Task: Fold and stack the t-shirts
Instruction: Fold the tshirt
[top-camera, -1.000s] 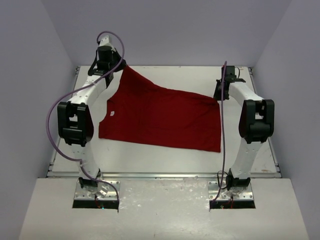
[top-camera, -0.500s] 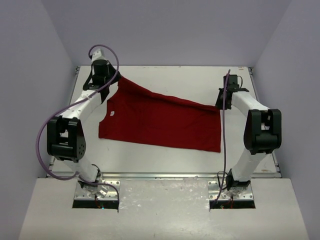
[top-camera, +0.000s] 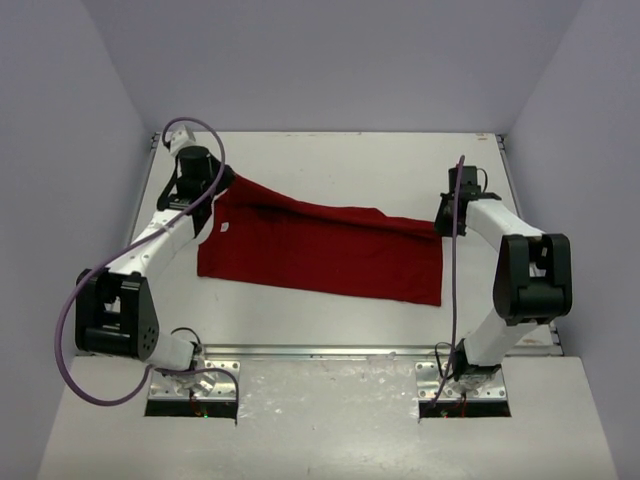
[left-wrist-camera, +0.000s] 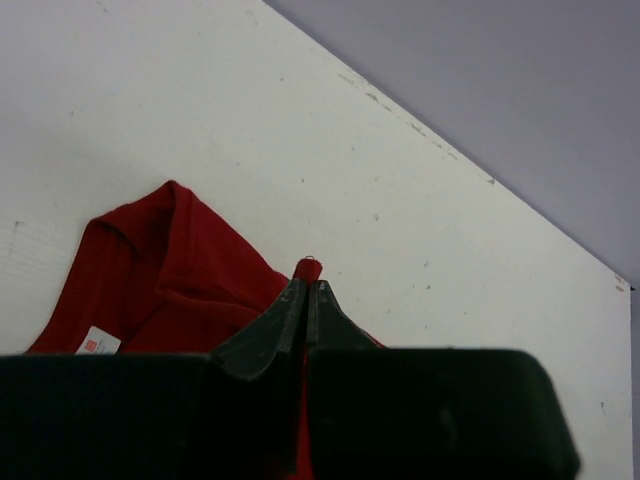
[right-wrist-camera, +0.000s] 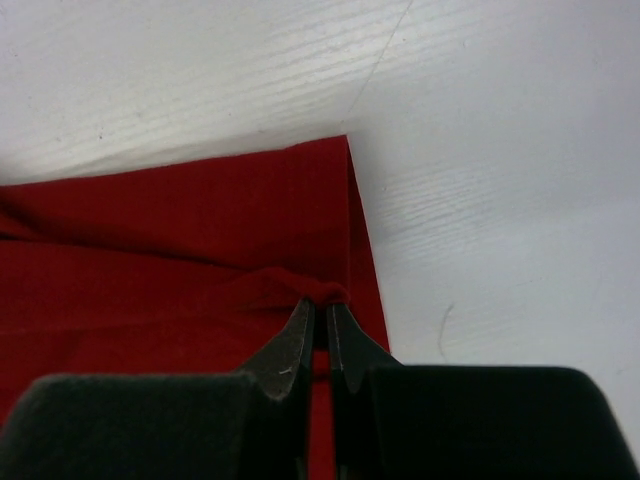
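Note:
One deep-red t-shirt (top-camera: 320, 258) lies spread across the white table (top-camera: 350, 165), its collar end to the left. Its far edge is lifted and drawn over the rest of the cloth. My left gripper (top-camera: 222, 184) is shut on the far left corner. In the left wrist view a nub of red t-shirt (left-wrist-camera: 150, 270) sticks out past the closed tips of the left gripper (left-wrist-camera: 307, 287). My right gripper (top-camera: 440, 222) is shut on the far right corner. In the right wrist view a bunch of the t-shirt (right-wrist-camera: 180, 240) is pinched at the right gripper (right-wrist-camera: 322, 305).
A white label (top-camera: 226, 228) marks the collar; the left wrist view shows this label (left-wrist-camera: 97, 343) too. Grey walls (top-camera: 320, 60) enclose the table at the back and sides. A metal rail (top-camera: 320, 350) runs along the near edge, between the arm bases.
Both grippers have come toward the near side with the shirt's far edge, the left one also lower and further left. The raised flap has been drawn further over the shirt's body.

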